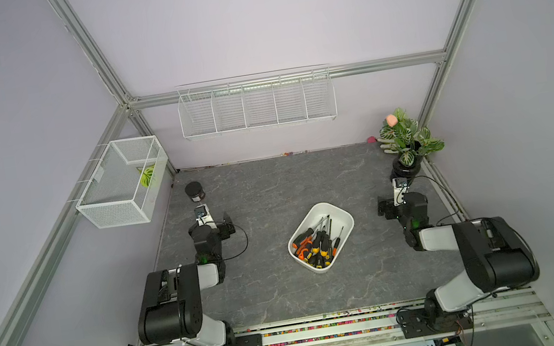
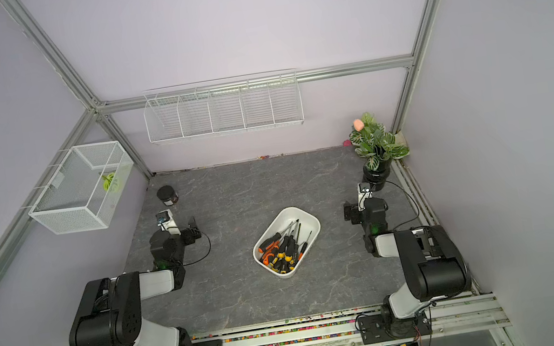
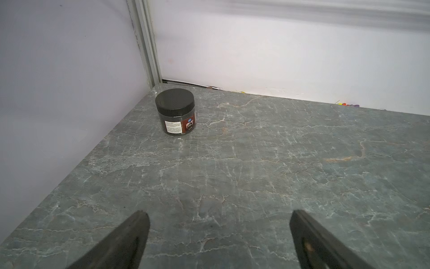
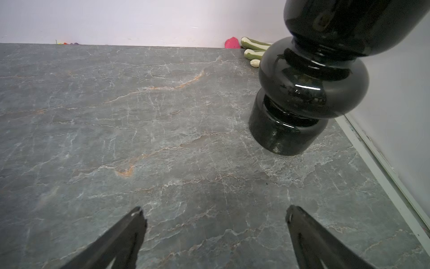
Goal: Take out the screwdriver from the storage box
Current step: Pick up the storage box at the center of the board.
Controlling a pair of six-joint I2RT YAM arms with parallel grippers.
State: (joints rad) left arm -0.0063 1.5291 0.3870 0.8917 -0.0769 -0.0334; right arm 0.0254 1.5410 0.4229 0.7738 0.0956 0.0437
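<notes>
The left fingers (image 3: 126,240) are spread wide with nothing between them, and the right fingers (image 4: 121,240) are equally parted and empty. Both sets sit well apart from the white, smooth plastic storage box with rounded corners (image 1: 340,217), one on either side of it. The box rests near the middle of the grey marble-patterned worktop (image 1: 252,192). Inside it lies a heap of screwdrivers with orange-and-black and yellow-and-black handles (image 1: 315,247). The handles are bunched at the end of the box nearer the arm bases, and the thin shafts fan toward its far end. None is out yet.

The likeliest trouble is the heap itself. The handles overlap and cross, so closing on one may pinch a neighbour or drag others over the rim. From the top views it is hard to tell which handle lies uppermost, so a poor pick is possible. The box looks light, and a finger catching its wall could shove or tip it. A grip on a slim shaft would probably slip.

On the right arm's side of the box, a glossy black bulbous vase (image 4: 309,93) stands close ahead of the right fingers, and a careless swing might topple it. The small black lidded jar (image 3: 175,111) beyond the left fingers looks less exposed.
</notes>
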